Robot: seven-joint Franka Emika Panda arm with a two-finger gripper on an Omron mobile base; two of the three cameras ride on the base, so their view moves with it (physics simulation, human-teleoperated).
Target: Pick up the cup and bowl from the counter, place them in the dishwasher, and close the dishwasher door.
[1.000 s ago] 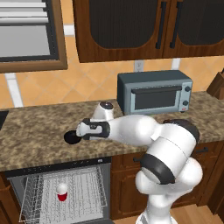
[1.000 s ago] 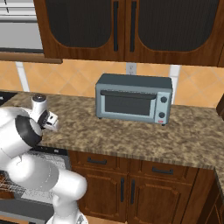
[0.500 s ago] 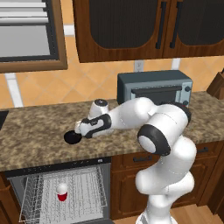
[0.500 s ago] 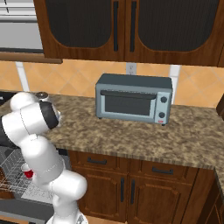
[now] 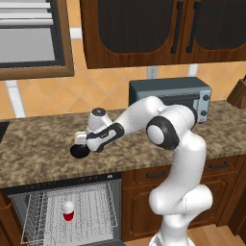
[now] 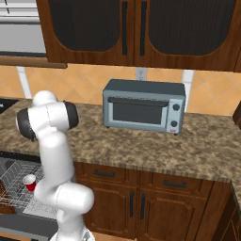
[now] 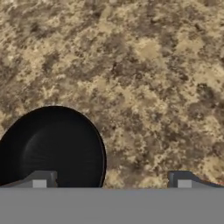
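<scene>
So far I have the cup racked in the dishwasher; my empty, wide-open hand hovers over the bowl.

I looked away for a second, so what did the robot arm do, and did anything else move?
The arm straightened up a little, keeping the open gripper above the bowl. It took hold of nothing. The bowl, the cup in the dishwasher and the toaster oven stayed put.
</scene>
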